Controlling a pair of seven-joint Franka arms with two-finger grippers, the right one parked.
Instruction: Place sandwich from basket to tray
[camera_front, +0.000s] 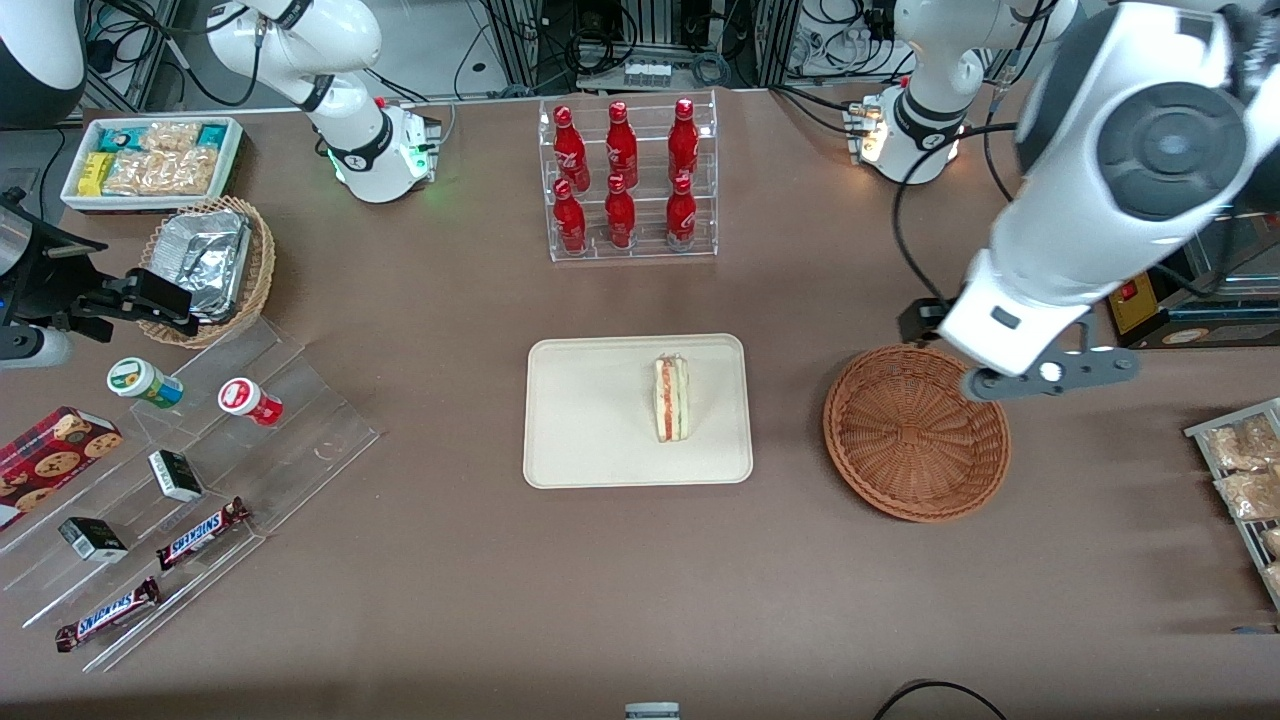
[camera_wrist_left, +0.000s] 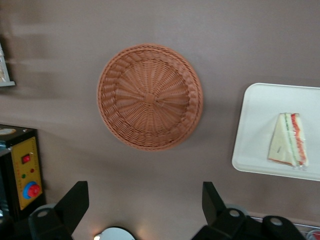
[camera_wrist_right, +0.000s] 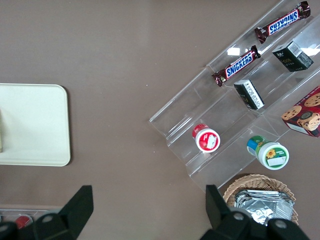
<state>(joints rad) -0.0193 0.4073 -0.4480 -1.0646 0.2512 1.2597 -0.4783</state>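
**Sandwich on the tray, gripper up by the basket**

Your sandwich is lying on the cream tray, well apart from the gripper. That one hangs above the table near the wicker basket, fingers spread wide, holding nothing. Basket sits beside the tray on the brown table. Farther from the front camera there's a clear rack of red bottles.

Left gripper aloft, jaws apart
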